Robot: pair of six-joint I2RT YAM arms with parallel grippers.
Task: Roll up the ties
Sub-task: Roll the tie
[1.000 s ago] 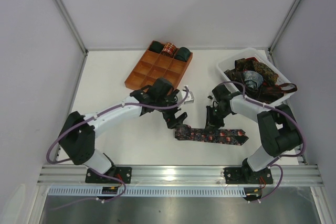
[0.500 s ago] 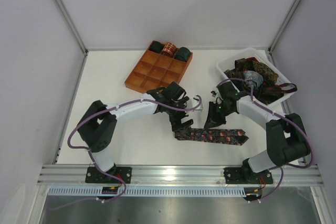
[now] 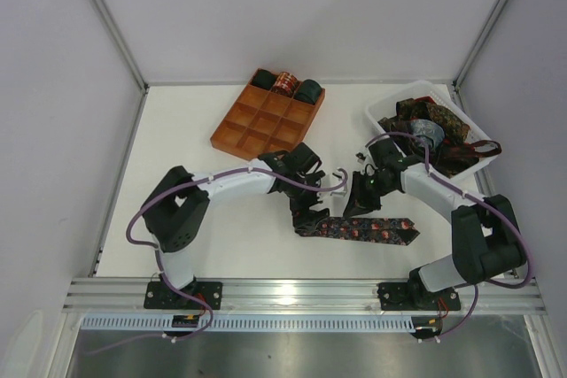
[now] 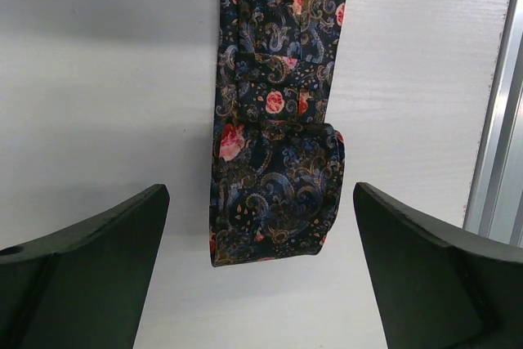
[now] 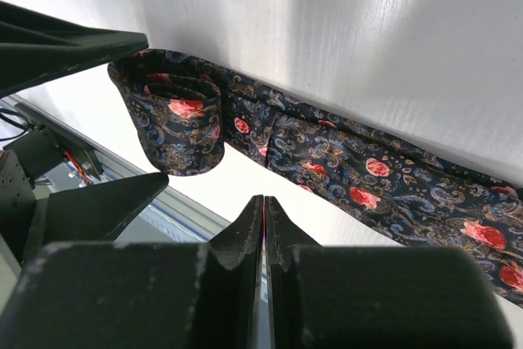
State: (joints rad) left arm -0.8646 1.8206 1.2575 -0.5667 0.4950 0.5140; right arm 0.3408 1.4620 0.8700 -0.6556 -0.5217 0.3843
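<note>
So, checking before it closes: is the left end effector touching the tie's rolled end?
Apart. The left wrist view shows bare table between the tie's rolled end and each open finger of the left end effector.

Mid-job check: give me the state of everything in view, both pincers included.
Tie on the table: one end coiled, the rest lying flat.
Left pincer: open, straddling the coiled end.
Right pincer: shut, holding nothing.
Tray: three coils in the far row, other cells empty.
Bin: holds a heap of ties, mostly loose.
</note>
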